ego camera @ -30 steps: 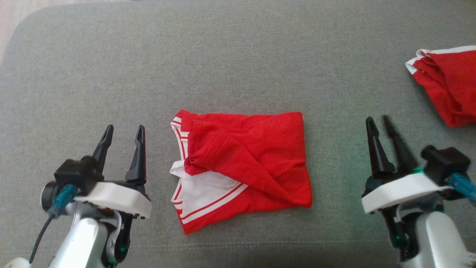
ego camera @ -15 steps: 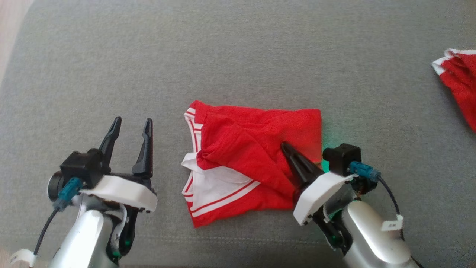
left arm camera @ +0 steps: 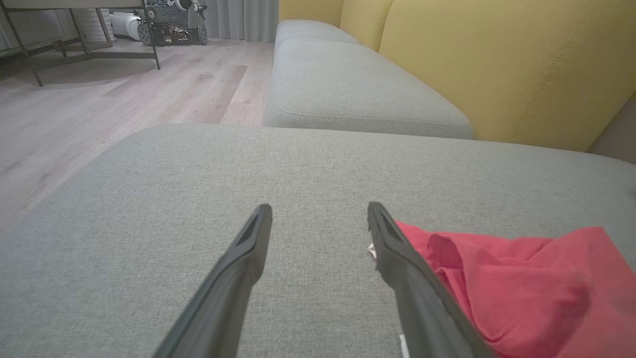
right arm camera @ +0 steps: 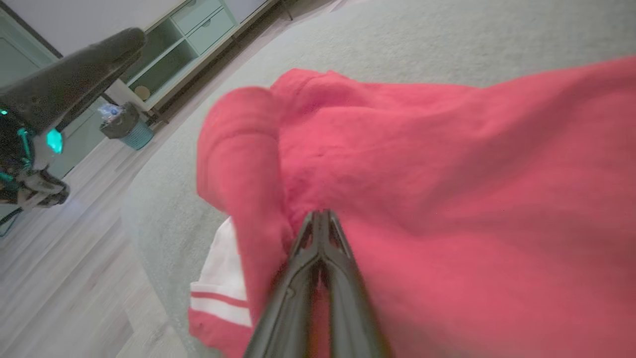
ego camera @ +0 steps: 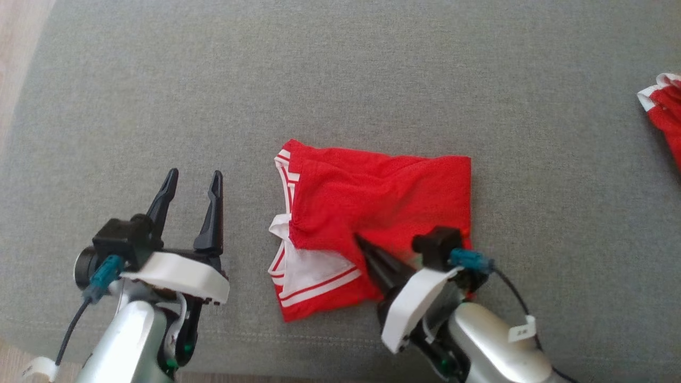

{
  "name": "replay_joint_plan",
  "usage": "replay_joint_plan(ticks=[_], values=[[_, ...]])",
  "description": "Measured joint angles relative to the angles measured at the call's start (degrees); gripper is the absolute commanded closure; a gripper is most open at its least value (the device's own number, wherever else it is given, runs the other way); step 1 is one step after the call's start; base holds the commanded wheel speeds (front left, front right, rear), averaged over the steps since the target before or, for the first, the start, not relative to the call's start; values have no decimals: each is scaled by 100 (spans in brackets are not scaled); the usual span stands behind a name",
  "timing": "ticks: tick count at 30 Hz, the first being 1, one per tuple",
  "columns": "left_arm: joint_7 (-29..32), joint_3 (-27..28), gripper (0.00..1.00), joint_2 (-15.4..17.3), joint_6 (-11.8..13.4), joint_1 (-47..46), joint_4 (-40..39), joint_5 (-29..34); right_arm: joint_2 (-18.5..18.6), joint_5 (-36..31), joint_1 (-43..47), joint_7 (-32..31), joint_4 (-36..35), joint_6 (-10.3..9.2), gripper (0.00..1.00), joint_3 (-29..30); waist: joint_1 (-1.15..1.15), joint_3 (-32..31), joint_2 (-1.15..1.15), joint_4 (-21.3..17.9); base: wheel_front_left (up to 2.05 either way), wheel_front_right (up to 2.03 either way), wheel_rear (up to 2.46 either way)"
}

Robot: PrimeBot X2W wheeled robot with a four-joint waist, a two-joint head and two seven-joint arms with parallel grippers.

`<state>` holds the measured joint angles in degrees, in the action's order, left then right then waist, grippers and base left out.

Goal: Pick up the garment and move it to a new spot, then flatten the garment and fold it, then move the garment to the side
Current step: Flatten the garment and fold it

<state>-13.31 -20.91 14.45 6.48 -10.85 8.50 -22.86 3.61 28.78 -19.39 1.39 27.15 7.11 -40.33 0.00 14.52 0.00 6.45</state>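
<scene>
Garment (ego camera: 383, 197) folded at mid-cushion, right gripper (ego camera: 362, 242) resting on it
Its long axis runs left to right on the grey cushion (ego camera: 340, 80). The right jaws are pressed together, tips on the fabric near its middle; whether they nip any cloth cannot be told. The left gripper (ego camera: 193, 175), jaws spread and empty, stands apart off the left edge, so the right arm is nearer.

Red garment (ego camera: 383, 197), white-striped trim, folded, rumpled, on grey cushion (ego camera: 319, 80); possibly shorts.
</scene>
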Motion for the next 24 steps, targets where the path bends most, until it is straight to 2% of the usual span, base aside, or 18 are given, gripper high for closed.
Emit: replay_joint_plan(ticks=[4, 7, 10, 14, 15, 16, 20, 24], values=[[-25, -14, 0, -1, -1, -1, 15, -1, 5, 280, 4, -200, -48, 0, 100, -474, 0, -17, 0, 0, 0, 0, 0], [-41, -13, 0, 0, 0, 0, 23, -1, 8, 308, 2, -168, -78, 0, 100, -541, 0, -34, 0, -12, 0, 0, 0], [-41, -12, 0, 3, 2, 2, 26, -1, 7, 292, -1, 48, -147, 0, 100, -260, 0, -69, 0, -48, 0, 0, 0], [-42, -8, 0, 12, 10, 5, 15, -1, 20, -1, -1, 407, -279, 0, 100, 642, 0, -155, 0, -107, 0, 0, 0], [-42, -5, 0, 16, 15, 9, 11, -1, 30, -131, 2, 480, -326, 0, 80, 953, 0, -183, 0, -122, 0, 0, 0], [-42, -4, 0, 20, 16, 12, 7, -1, 42, -274, 7, 539, -376, 0, 0, 1276, 0, -211, 0, -137, 0, 0, 0], [-47, 10, 0, 60, 46, 34, -62, -1, 68, -893, 131, 668, -826, 0, 0, 2518, 0, -338, 0, -206, 0, 0, 0], [-47, 18, 0, 119, 87, 126, -121, 0, 65, -1371, 589, 541, -1456, 0, 0, 3217, 0, -464, 0, -293, 0, 0, 0]])
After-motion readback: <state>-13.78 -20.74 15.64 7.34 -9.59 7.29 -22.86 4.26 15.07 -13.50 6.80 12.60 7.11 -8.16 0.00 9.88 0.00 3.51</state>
